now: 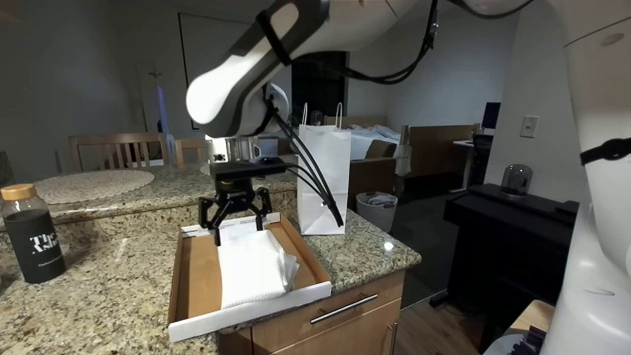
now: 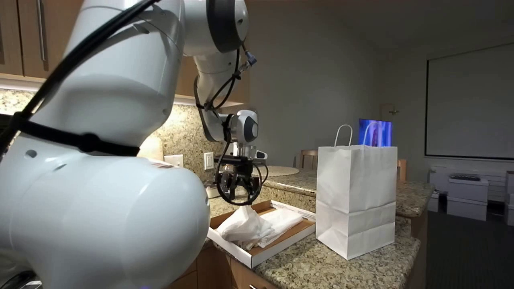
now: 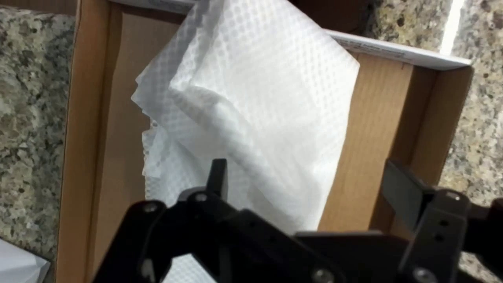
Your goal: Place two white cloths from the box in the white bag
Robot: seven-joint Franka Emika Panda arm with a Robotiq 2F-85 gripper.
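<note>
White cloths [image 1: 254,268] lie in the shallow open box [image 1: 199,276] on the counter. In an exterior view, a bunched-up cloth [image 2: 245,224] rests beside a flatter folded cloth [image 2: 283,220]. Seen from the wrist, the dimpled white fabric [image 3: 271,90] spreads over much of the box's brown floor [image 3: 363,129]. My gripper [image 3: 306,173] points down above the box, its jaws wide apart and holding nothing; one finger is over the fabric, the other over bare cardboard near the side wall. The white bag [image 2: 357,200] stands upright beside the box, handles up; its inside is hidden.
A dark bottle with a wooden cap [image 1: 34,236] stands on the counter across the box from the bag. Behind the box rises a stone ledge with a round woven mat [image 1: 93,185]. The counter's corner edge [image 1: 411,256] lies just past the bag.
</note>
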